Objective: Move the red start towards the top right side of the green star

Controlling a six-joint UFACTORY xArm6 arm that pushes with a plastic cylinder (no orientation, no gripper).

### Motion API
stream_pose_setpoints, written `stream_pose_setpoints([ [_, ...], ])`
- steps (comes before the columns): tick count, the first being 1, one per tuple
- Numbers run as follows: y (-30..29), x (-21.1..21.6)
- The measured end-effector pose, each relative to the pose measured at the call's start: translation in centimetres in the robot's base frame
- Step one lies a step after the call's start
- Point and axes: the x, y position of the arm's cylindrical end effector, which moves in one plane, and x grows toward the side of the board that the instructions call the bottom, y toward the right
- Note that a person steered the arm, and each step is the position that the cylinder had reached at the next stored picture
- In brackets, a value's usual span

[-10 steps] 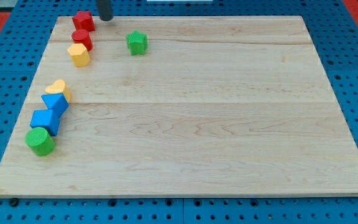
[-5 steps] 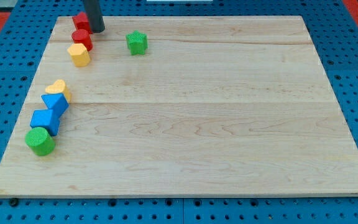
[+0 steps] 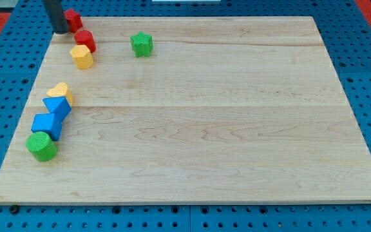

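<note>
The red star [image 3: 75, 20] sits at the board's top left corner, partly hidden by my rod. My tip [image 3: 60, 30] stands just to its left, touching or nearly touching it. The green star [image 3: 142, 44] lies well to the right of the red star and a little lower. A red cylinder [image 3: 85, 40] sits just below the red star, between it and the green star's row.
A yellow hexagon block [image 3: 82, 57] lies under the red cylinder. Down the left edge sit a yellow heart [image 3: 59, 91], a blue triangle [image 3: 57, 107], a blue cube [image 3: 46, 125] and a green cylinder [image 3: 41, 145]. The wooden board [image 3: 224, 129] rests on blue pegboard.
My tip moved from the right of the red star, across it, to its left side. The red star shifted slightly left and up toward the corner. Other blocks stayed put.
</note>
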Motion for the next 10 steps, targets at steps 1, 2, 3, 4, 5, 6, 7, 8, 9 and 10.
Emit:
stream_pose_setpoints([
  [1,-2.2,0.0],
  [2,-1.8,-4.5],
  [3,-1.1,-4.6],
  [4,2.3,-4.1],
  [5,6.2,-3.0],
  [6,8.9,-1.8],
  [7,12.1,-1.4],
  [8,16.7,-1.4],
  [9,22.0,-1.4],
  [10,26.2,-1.4],
])
